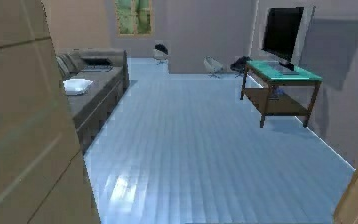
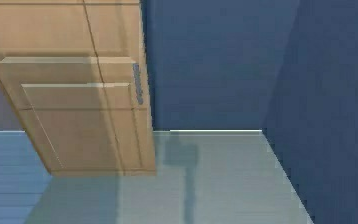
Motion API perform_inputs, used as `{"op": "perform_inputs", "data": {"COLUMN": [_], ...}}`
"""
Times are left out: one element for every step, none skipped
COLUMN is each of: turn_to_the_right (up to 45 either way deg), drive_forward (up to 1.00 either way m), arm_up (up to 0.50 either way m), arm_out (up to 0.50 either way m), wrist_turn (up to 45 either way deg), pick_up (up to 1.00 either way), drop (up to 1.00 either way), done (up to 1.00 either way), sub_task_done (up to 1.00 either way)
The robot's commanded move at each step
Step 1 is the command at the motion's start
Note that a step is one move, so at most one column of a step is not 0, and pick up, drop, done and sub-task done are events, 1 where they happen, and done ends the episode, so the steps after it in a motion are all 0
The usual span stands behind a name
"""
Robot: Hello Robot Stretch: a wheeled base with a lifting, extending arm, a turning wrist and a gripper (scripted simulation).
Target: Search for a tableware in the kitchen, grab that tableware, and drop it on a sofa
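Observation:
A dark grey sofa [image 1: 95,88] runs along the forward view's left wall, with a white cushion [image 1: 77,86] lying on its seat and a dark item [image 1: 99,63] farther back on it. No tableware can be made out from here.
A wooden door [image 1: 27,130] stands close at the forward view's left, and a panelled wooden door [image 2: 82,90] with a metal handle [image 2: 136,83] is in the arm side view. A television [image 1: 282,35] sits on a green-topped wooden stand [image 1: 282,85]. Chairs [image 1: 163,50] stand at the far wall to the right of a window [image 1: 137,15]. Blue floor [image 1: 207,140] lies between.

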Motion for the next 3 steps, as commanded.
{"op": "perform_inputs", "data": {"turn_to_the_right": [0.0, 0.0, -9.0], "drive_forward": [1.00, 0.30, 0.00], "arm_up": [0.00, 0.00, 0.00], "arm_out": [0.00, 0.00, 0.00], "wrist_turn": [0.0, 0.0, 0.0], "pick_up": [0.00, 0.00, 0.00], "drop": [0.00, 0.00, 0.00], "done": [0.00, 0.00, 0.00], "sub_task_done": [0.00, 0.00, 0.00]}}
